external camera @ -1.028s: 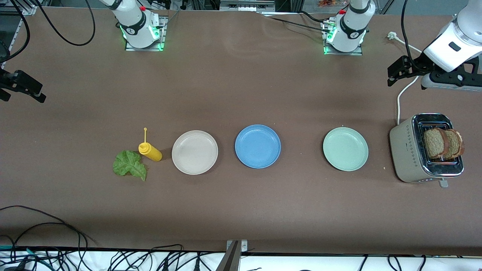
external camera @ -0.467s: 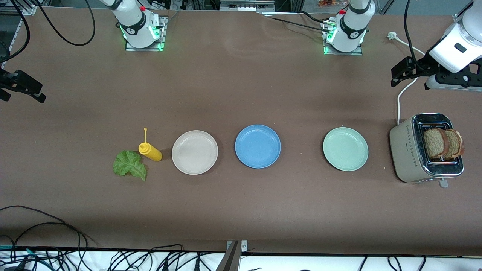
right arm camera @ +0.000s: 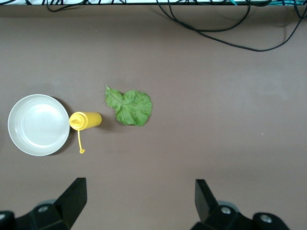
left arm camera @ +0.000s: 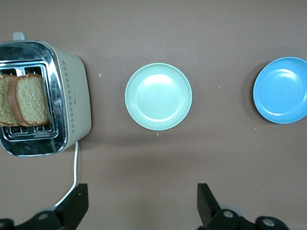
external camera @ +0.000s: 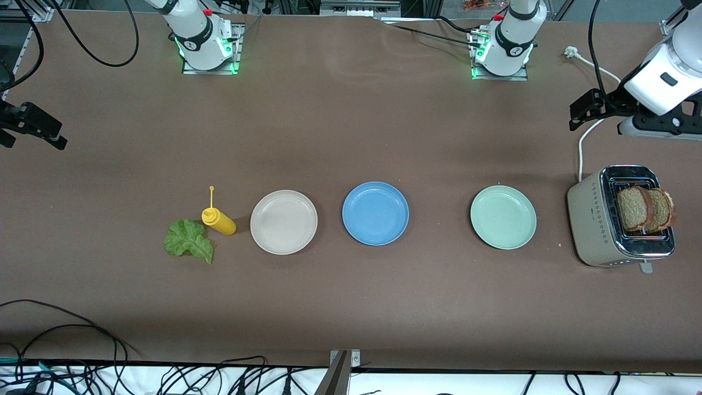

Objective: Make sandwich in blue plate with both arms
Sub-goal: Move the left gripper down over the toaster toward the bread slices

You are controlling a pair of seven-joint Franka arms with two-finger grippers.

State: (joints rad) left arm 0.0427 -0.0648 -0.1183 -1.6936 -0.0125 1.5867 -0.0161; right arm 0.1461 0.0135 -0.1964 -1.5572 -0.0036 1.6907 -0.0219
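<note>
Two brown-crusted bread slices (external camera: 644, 208) stand in the toaster (external camera: 589, 225); they also show in the left wrist view (left arm camera: 24, 98). The blue plate (external camera: 375, 213) lies bare mid-table and shows in the left wrist view (left arm camera: 282, 90). A green lettuce leaf (external camera: 188, 240) lies flat toward the right arm's end, seen in the right wrist view (right arm camera: 129, 108). My left gripper (external camera: 581, 109) hangs open and empty over the toaster's white cord (left arm camera: 142, 203). My right gripper (external camera: 33, 134) hangs open and empty over bare table at the right arm's end (right arm camera: 139, 199).
A mint-green plate (external camera: 503, 216) lies between the blue plate and the toaster. A beige-white plate (external camera: 283, 221) and a yellow squeeze bottle (external camera: 218, 220) on its side lie between the blue plate and the lettuce. Black cables trail along the table edge nearest the front camera.
My left arm's wrist has shifted slightly toward the left arm's end of the table, its gripper still open. The right arm and all objects have not moved.
</note>
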